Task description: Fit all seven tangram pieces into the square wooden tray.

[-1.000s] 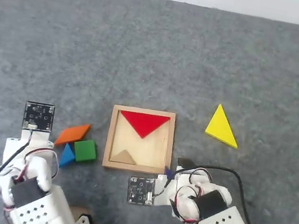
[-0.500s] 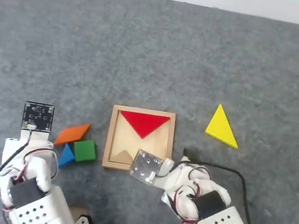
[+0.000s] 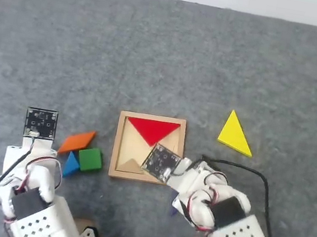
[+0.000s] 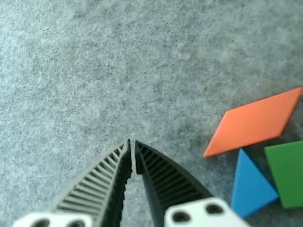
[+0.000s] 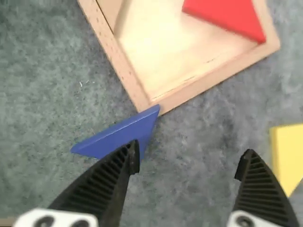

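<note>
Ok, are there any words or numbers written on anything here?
None can be read.
The wooden tray, red triangle, yellow triangle, orange parallelogram and green square are plain.
The two dark circuit boards are too small to show any print.

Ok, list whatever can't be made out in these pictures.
- High view: the right arm covers the near right corner of the wooden tray and most of the dark blue triangle.
- Right wrist view: the yellow triangle and the red triangle are cut off by the picture's edges.
- Left wrist view: the green square is cut off by the edge.
</note>
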You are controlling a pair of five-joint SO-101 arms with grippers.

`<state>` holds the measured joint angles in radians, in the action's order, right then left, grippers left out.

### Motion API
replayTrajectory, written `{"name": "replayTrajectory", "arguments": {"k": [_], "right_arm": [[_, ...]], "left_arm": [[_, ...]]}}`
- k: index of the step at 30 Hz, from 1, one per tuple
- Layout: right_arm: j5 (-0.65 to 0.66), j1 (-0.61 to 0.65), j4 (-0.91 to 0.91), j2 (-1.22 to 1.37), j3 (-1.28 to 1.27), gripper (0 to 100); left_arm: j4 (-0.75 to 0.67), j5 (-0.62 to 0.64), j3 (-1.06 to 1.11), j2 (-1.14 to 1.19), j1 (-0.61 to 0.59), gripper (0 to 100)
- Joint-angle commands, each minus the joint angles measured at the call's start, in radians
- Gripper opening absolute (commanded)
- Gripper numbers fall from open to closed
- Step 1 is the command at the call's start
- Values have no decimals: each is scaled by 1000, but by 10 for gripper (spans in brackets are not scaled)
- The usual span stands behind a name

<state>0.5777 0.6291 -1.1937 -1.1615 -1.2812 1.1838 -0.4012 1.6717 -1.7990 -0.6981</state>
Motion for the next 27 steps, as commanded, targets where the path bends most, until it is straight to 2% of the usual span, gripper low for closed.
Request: {"name": "replayTrajectory", "arguments": {"k": [1,6,9,14,18,24,27], "right_arm": [[-187,-12,54,216,121,335],[-687,45,99,489,264,339],[-864,96,108,599,324,336],[-878,159,163,722,315,337],[-865,151,216,768,264,331],[-867,62,305,774,233,162],[-864,56,335,779,224,157]], "left_arm": [[-18,-9,-5,-23,0,13],[-15,-9,-5,-23,0,13],[-15,-9,-5,-23,0,13],[-15,-9,-5,-23,0,13],[-15,-9,-5,-23,0,13],[-15,-9,-5,-23,0,13],[-15,-9,-5,-23,0,13]]}}
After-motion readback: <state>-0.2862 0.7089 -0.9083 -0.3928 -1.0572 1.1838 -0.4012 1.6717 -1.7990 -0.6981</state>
